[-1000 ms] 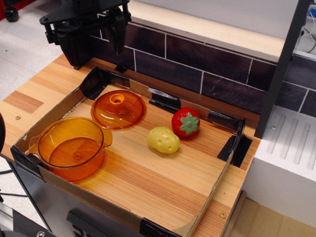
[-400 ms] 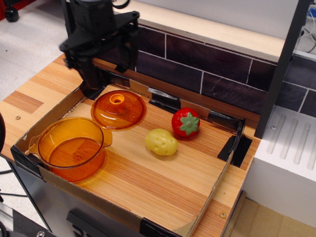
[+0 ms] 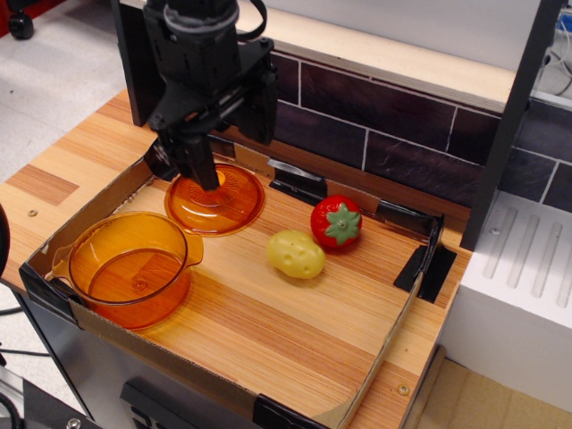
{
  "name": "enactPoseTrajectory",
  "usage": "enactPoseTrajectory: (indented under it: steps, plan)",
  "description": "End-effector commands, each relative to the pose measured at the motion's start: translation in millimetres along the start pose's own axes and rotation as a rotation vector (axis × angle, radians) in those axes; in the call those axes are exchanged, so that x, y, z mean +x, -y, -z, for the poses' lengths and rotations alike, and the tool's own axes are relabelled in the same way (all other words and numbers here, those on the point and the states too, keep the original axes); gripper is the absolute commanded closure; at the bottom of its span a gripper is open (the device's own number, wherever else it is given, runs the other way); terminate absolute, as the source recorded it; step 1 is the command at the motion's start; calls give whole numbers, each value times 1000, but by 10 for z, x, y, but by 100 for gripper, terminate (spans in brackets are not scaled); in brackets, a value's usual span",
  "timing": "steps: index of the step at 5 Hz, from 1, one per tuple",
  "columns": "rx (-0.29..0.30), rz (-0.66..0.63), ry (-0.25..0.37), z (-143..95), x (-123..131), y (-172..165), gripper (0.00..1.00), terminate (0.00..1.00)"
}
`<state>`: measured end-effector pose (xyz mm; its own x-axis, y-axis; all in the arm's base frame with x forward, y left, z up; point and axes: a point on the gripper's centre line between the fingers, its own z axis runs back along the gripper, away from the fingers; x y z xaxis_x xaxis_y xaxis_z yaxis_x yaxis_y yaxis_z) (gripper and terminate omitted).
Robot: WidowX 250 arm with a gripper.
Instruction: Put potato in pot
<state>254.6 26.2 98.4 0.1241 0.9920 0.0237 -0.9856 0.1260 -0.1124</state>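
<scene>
The potato (image 3: 296, 254) lies on its side on the tabletop (image 3: 268, 322), near the middle of the low cardboard tray (image 3: 393, 331), free of any grip. The tomato (image 3: 337, 222) stands just beside the potato, up and to its right; the two look close to touching, though I cannot tell whether they do. The pot (image 3: 129, 267) sits well to the left of the potato, upright and with nothing in it, one of its two side handles toward the tray's left wall. The lid (image 3: 214, 198) lies flat, knob up, left of the potato and just behind the pot, its edge next to the pot's rim.

The pincer (image 3: 234, 125) hangs over the lid, well apart from the potato, up and to its left. Its two black fingers (image 3: 198, 159) point downward with a clear gap between them and nothing held, so it stands open; the nearer finger covers part of the lid's knob. Behind it runs a dark tiled wall (image 3: 375, 116).

No brand, label or writing can be read anywhere.

Against the frame of a moment ago, the pincer has come to the right and lower, from above the tray's back-left corner to over the lid. The potato sits a touch further right than it did then. Pot, lid and tomato lie as before.
</scene>
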Motion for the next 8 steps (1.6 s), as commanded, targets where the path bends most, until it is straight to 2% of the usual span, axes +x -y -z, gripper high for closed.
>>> enactPoseTrajectory:
  steps: [1, 3, 5, 8]
  plan:
    - [4, -99, -41, 145, -234, -5, 0, 0]
    - [-20, -87, -31, 417, -365, -31, 0, 0]
    - [-39, -92, -10, 588, -428, -7, 0, 0]
    - [-29, -86, 14, 777, -507, 40, 0, 0]
